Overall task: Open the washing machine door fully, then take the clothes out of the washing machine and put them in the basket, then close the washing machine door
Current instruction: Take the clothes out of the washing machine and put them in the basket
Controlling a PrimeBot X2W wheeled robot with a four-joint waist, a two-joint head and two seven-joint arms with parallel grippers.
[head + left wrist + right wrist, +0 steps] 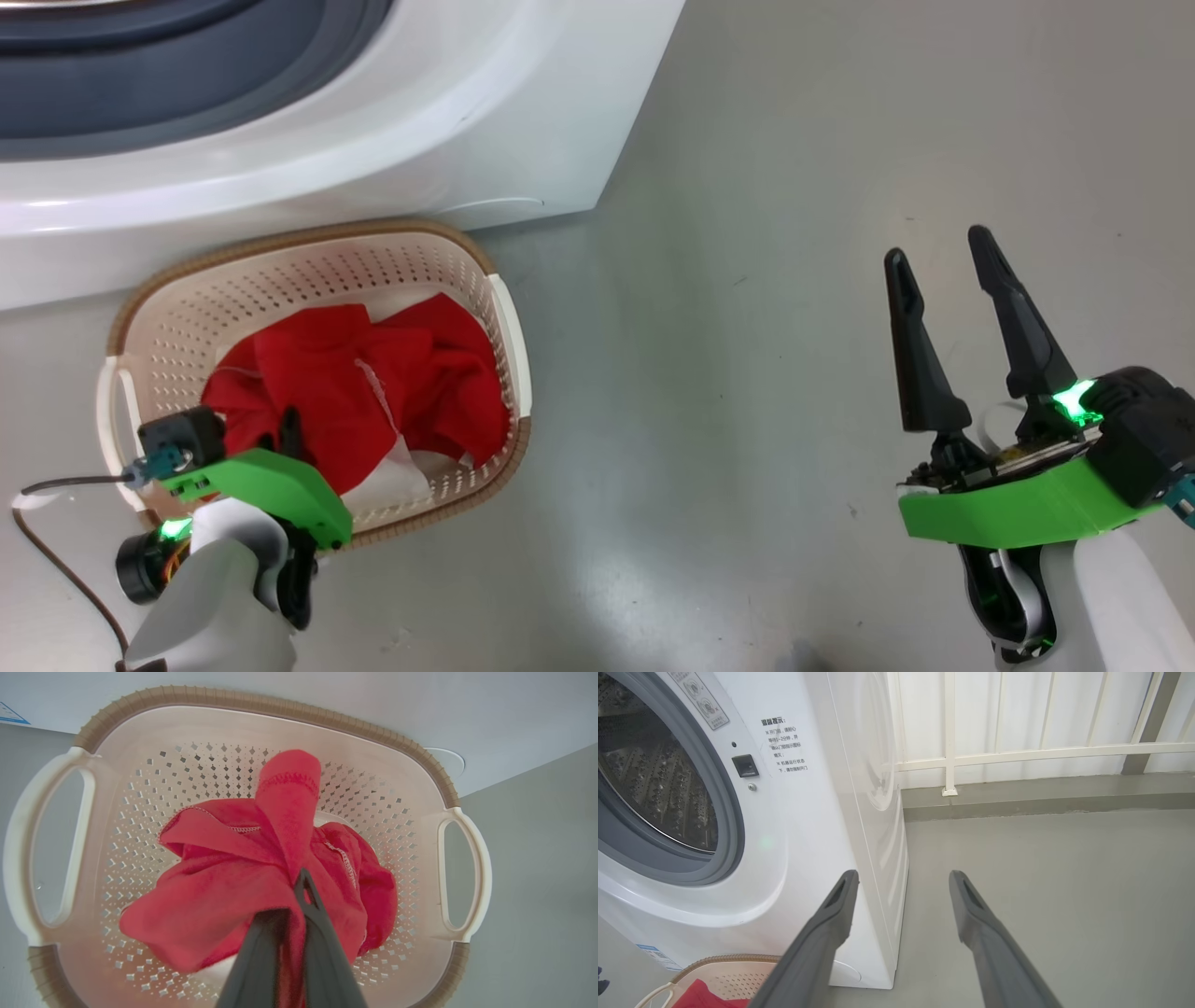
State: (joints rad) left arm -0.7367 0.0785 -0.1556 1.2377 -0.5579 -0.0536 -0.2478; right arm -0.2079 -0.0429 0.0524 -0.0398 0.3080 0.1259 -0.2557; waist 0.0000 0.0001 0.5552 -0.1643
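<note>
Soft, fuzzy matt cloth showing on the clothes (pixel 210 905), basket (pixel 154 732) looking like smooth cream plastic under a ribbed brown rim, washing machine (pixel 808 826) gleaming glossy white, drum (pixel 658 779) shining as perforated steel, gasket (pixel 728 830) looking like matt grey rubber, floor (pixel 794 187) giving off a dull sheen.

Bright red clothes (pixel 373 392), cream perforated basket (pixel 308 271) with brown rim.

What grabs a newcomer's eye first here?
The bright red clothes heaped in the cream basket on the floor before the washing machine, with the left gripper shut on a fold of them. Next, the right gripper, open over grey floor. In the right wrist view the steel drum stands uncovered.
</note>
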